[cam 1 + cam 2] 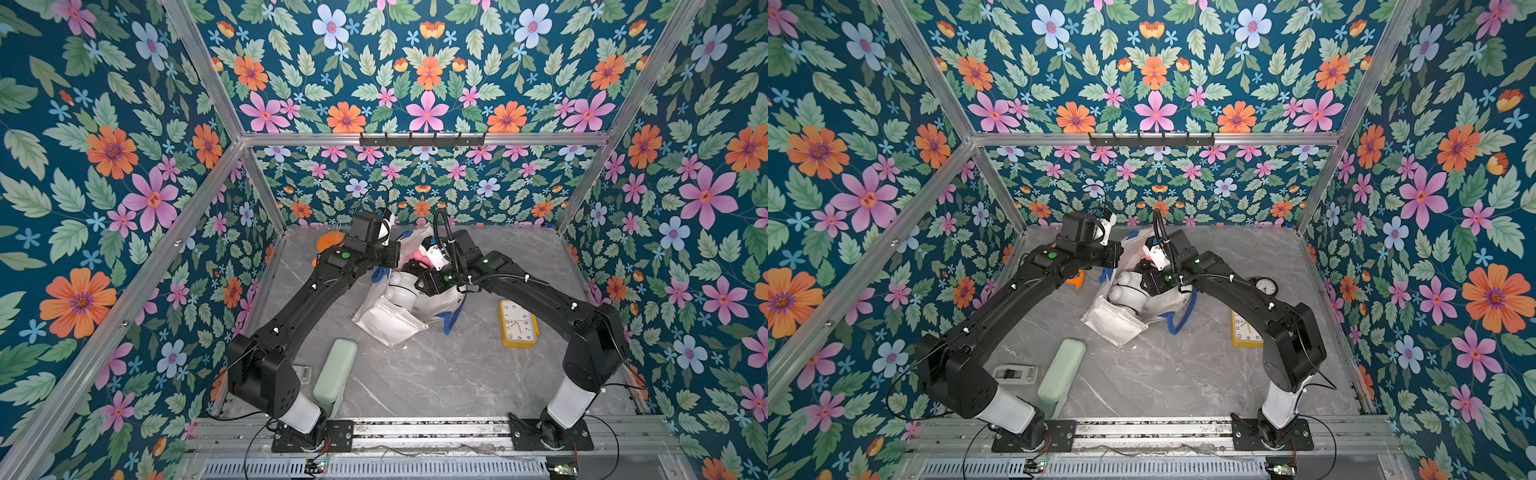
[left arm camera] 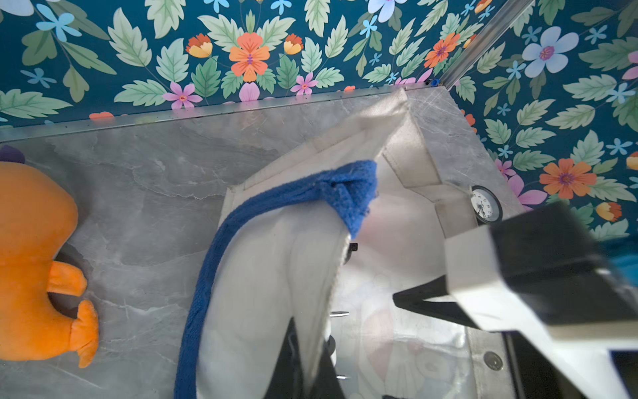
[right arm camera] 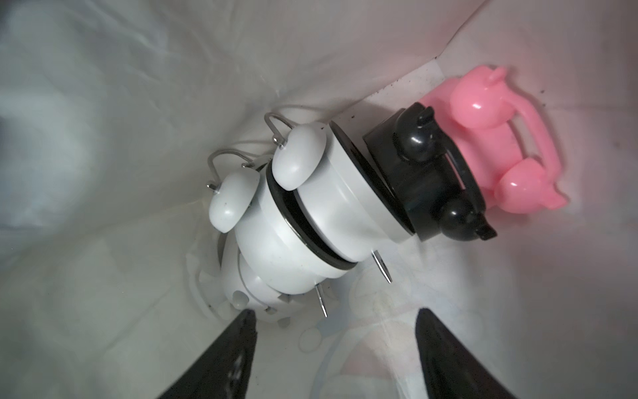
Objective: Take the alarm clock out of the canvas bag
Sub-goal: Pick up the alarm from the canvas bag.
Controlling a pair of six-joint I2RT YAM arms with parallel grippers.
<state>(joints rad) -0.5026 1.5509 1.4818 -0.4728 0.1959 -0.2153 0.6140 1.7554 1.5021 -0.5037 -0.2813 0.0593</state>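
Floral-walled cell, grey marble worktop (image 1: 436, 374). Mid-worktop the canvas bag (image 1: 388, 320) sits slumped, mouth open. Its rim fabric is pinched in the clenched left hand (image 2: 310, 342), just beside the blue strap (image 2: 214, 276); that looks like it props the mouth open. Down inside the bag is the right hand (image 3: 335, 314), jaws apart, nothing between them.

Target is the white alarm clock (image 3: 310, 221) on the bag floor, just ahead of the right hand, with bells and wire handle on the far side. Probably a hard, light, rigid shell. It is glossy and curved, so likely slippery, and the face is likely fragile. Best hold looks like across the round body beside the black ring; the wire handle is thin and awkward to reach. The steel feet (image 3: 381, 266) point toward the hand and could snag.

In the way: the black alarm clock (image 3: 424, 179) touches the white one, and the pink alarm clock (image 3: 500, 145) is behind that. More white clock parts are bunched alongside, count unclear. Soft bag walls crowd the reach.

Outside the bag, well apart from it: yellow clock (image 1: 517, 323), small round clock (image 1: 1265, 286), orange plush (image 2: 31, 262), green case (image 1: 336, 370).
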